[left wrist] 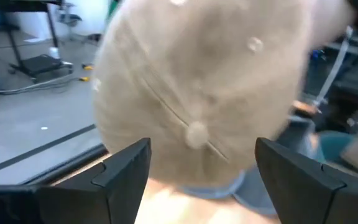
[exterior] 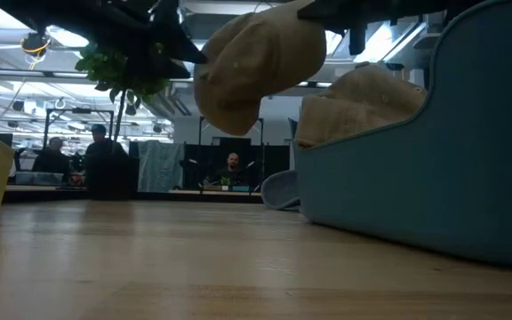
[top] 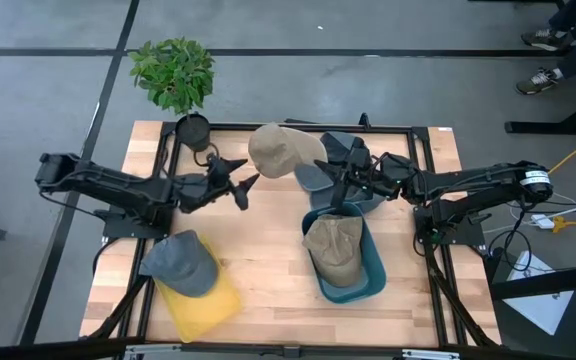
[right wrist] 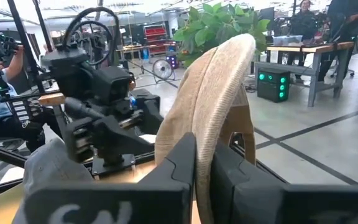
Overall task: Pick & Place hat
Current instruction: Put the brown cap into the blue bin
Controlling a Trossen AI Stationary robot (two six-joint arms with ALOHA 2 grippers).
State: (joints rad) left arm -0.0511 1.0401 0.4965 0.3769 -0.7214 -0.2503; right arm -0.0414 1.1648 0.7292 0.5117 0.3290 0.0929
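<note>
Filling the left wrist view, the tan hat (left wrist: 197,93) hung right in front of the left pincer (left wrist: 197,177), whose two dark fingers (left wrist: 126,168) stood spread wide apart on either side of the crown, not touching it as far as could be seen. From above, the same hat (top: 283,150) was held in the air over the far middle of the counter (top: 258,300), between the two arms. The right pincer (top: 340,178) was closed on the hat's brim edge, its fingers (right wrist: 179,162) pressed together around the fabric, which stood up on edge between them. The left pincer (top: 240,185) sat just beside the hat on its left side, open and empty.

It was a soft beige cap with a rounded crown, stitched panel seams, a cloth button on top and small eyelets; in the low view it (exterior: 256,62) hung above the wood, clear of the surface.

Below the right arm a blue bin (top: 368,275) held a second tan cap (top: 336,248). A grey cap (top: 180,262) rested on a yellow bin (top: 208,305) near the front left. Another grey-blue cap (top: 313,180) lay under the right arm, and a potted plant (top: 173,72) stood at the far left corner. People sat at desks in the room behind
</note>
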